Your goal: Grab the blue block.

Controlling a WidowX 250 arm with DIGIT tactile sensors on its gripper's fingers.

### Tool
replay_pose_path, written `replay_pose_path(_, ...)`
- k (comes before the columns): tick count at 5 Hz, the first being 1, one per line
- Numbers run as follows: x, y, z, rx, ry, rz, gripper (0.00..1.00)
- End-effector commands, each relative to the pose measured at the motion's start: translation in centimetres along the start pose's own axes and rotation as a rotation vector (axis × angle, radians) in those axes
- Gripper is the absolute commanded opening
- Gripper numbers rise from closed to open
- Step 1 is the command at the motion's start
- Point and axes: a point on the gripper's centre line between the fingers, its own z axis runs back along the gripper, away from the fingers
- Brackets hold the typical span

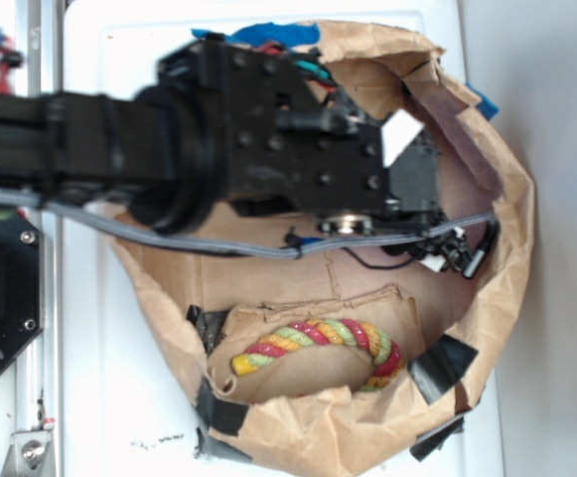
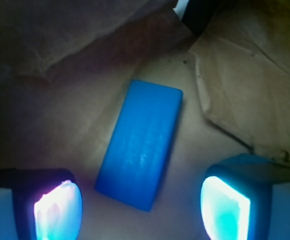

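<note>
The blue block lies flat on the brown paper floor of the bag, tilted a little clockwise in the wrist view. Its near end reaches down between the two glowing fingertips of my gripper, which stands open with wide gaps to the block on both sides. The right pad is farther from the block than the left one. In the exterior view the arm and gripper reach down into the paper bag and cover the block, so it does not show there.
Crumpled paper walls rise close around the block, at the right and the upper left. A coloured rope ring lies in the bag's front pocket. Black tape patches hold the bag's rim. A grey cable crosses the bag.
</note>
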Motion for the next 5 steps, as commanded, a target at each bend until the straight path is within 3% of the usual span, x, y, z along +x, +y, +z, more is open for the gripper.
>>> replay_pose_path(1, 1.1, 0.5, 0.0, 0.001, -0.022, 0.045, 1.0)
replay_pose_path(2, 0.8, 0.1, -0.4, 0.009, -0.037, 0.033, 1.0)
replay_pose_path(3, 0.2, -0.2, -1.8, 0.056, -0.05, 0.0, 1.0)
replay_pose_path(4, -0.8, -0.1, -4.1, 0.14, -0.07, -0.065, 1.0)
replay_pose_path(5, -1.0, -0.1, -4.4, 0.145, -0.068, -0.085, 1.0)
